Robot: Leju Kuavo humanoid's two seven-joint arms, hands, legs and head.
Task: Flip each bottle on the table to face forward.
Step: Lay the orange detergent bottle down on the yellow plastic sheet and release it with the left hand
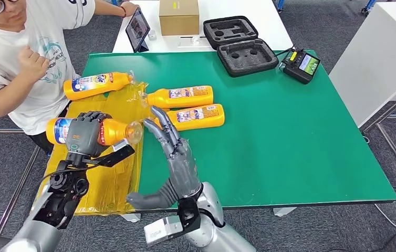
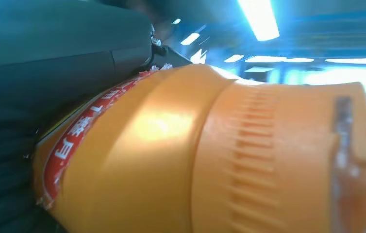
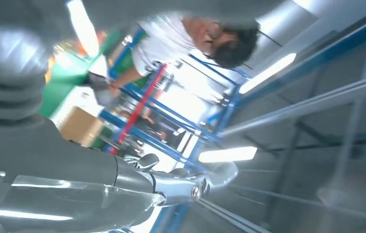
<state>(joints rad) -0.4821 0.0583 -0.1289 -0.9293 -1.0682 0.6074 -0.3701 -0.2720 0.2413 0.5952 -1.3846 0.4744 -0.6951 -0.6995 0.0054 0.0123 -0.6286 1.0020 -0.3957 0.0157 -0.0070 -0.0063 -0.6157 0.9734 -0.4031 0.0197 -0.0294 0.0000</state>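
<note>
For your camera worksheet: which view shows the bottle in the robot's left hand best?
The head view: the held bottle shows nearly whole in the left hand. The left wrist view gives a blurred close-up of its cap end; the right wrist view shows none of it.

green table mat [image 1: 290, 147], white tables around it at 12 and 2 o'clock. yellow crinkly plastic sheet [image 1: 117, 178] at 8 o'clock on the mat edge. four orange-yellow bottles: held bottle [image 1: 113, 131] had blue-white label and red band, clear cap end; bottle at 11 o'clock [image 1: 97, 85] had blue-white label; two middle bottles [image 1: 181, 96] [image 1: 196, 116] showed white-blue-red labels. left hand [image 1: 84, 134] dark grey, right hand [image 1: 170, 152] grey with silver arm. brown cardboard box [image 1: 179, 17] at 12 o'clock. black foam case [image 1: 240, 44], black controller [image 1: 301, 65] with coloured screen. person's shirt [image 1: 43, 47] white with teal print.
</note>
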